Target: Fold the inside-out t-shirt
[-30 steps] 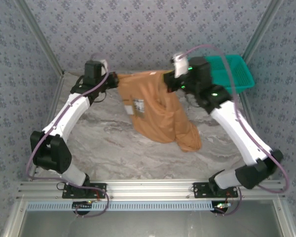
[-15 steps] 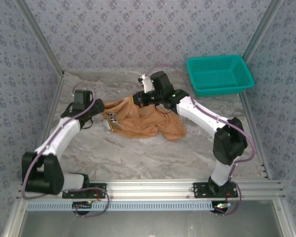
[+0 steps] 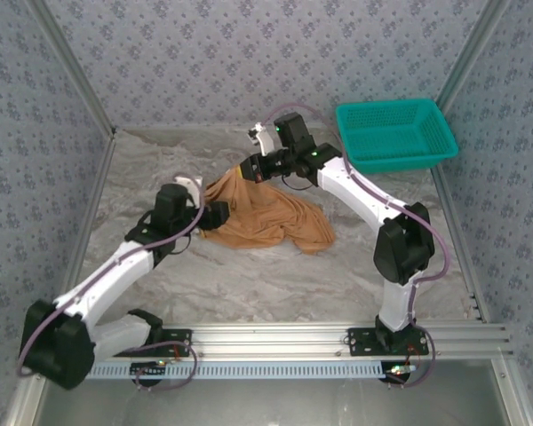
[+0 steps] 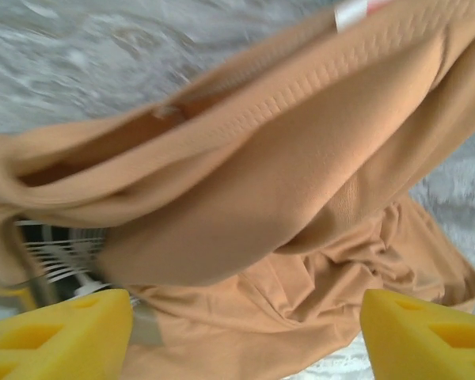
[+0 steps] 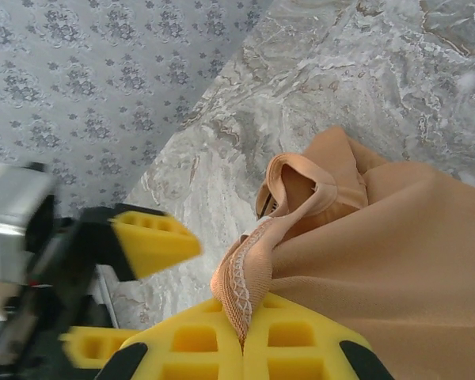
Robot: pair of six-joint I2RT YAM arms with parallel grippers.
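Right wrist view, right gripper (image 5: pixel 244 321) pinching t-shirt (image 5: pixel 396 237) hem, left gripper (image 4: pixel 245 328) released, fingers spread, shirt crumpled on table (image 3: pixel 266 275)

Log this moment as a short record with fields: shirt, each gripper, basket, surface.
shirt: orange-tan t-shirt, crumpled in a heap on the table, not folded
left gripper: open, jaws wide apart at the heap's left edge, cloth bunched just ahead
right gripper: shut on a stitched edge of the t-shirt, at the heap's far side
basket: green basket, far right corner, apart from the t-shirt
surface: grey marble pattern
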